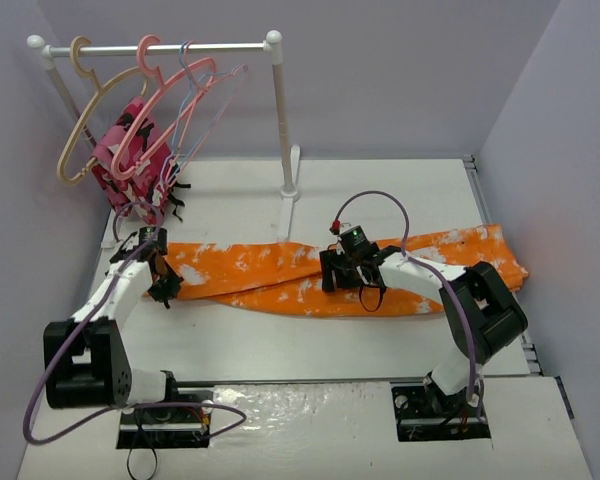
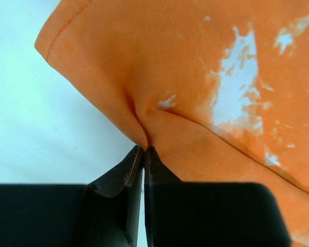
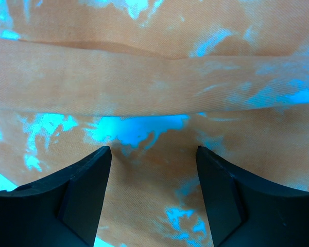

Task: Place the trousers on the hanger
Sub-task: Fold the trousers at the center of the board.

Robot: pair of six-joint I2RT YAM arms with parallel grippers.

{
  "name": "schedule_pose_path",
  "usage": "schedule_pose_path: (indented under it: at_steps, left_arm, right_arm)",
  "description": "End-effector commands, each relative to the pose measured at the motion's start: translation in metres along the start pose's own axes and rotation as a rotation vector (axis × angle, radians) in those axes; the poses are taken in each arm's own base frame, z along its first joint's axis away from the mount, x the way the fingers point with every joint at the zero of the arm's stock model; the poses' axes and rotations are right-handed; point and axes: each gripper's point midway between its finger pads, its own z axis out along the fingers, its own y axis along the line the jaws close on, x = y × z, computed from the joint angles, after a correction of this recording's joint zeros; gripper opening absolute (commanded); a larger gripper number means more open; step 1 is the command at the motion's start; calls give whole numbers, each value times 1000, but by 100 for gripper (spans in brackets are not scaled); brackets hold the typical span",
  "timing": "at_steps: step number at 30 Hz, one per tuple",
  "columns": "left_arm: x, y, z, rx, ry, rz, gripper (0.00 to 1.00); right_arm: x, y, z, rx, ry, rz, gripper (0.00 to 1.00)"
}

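The orange trousers (image 1: pixel 280 275) with white blotches lie flat across the table, from left of centre to the right edge. My left gripper (image 1: pixel 163 283) is shut on the cloth at their left end; the left wrist view shows the jaws pinching a fold of orange cloth (image 2: pixel 185 103) near a hemmed corner. My right gripper (image 1: pixel 342 278) is open just above the middle of the trousers (image 3: pixel 154 92), its fingers (image 3: pixel 87 180) spread over the cloth. The salmon-pink hanger (image 1: pixel 158 110) hangs on the rail at the back left.
A white clothes rail (image 1: pixel 160 47) stands at the back, its post base (image 1: pixel 288 190) near the trousers. It also carries a beige hanger (image 1: pixel 80 110), thin pink and blue wire hangers (image 1: pixel 205 100) and a pink-and-red garment (image 1: pixel 130 160). Walls close in on both sides.
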Motion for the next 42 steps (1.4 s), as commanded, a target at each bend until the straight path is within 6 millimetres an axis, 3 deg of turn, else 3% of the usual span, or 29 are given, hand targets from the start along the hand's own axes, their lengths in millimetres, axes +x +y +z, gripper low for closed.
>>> schedule_pose_path:
  at_steps: [1,5,10,20,28,33,38,40,42]
  left_arm:
    - [-2,33,-37,-84,-70,22,0]
    - [-23,29,-59,-74,-124,39,0]
    - [-58,7,-66,-89,-137,74,0]
    - [-100,-45,-19,-136,-11,167,1]
    - [-128,-77,-1,-116,10,229,24]
    - [-149,-116,-6,45,-57,274,34]
    - [-139,-140,-26,203,-98,291,36]
    - [-131,-137,-43,254,-124,274,40]
    - [-119,-121,-52,246,-135,261,46]
  right_arm:
    - [86,-10,-28,26,305,76,64]
    - [71,-8,-33,29,262,59,64]
    - [42,-5,-34,46,201,28,65]
    - [1,-4,-27,80,132,-27,65]
    - [-31,6,-37,58,50,-64,65]
    - [-66,31,-55,-27,-48,-159,62]
    - [-100,74,-61,-159,-108,-324,54]
    - [-116,95,-63,-213,-139,-389,52]
    - [-127,118,-64,-274,-164,-473,52]
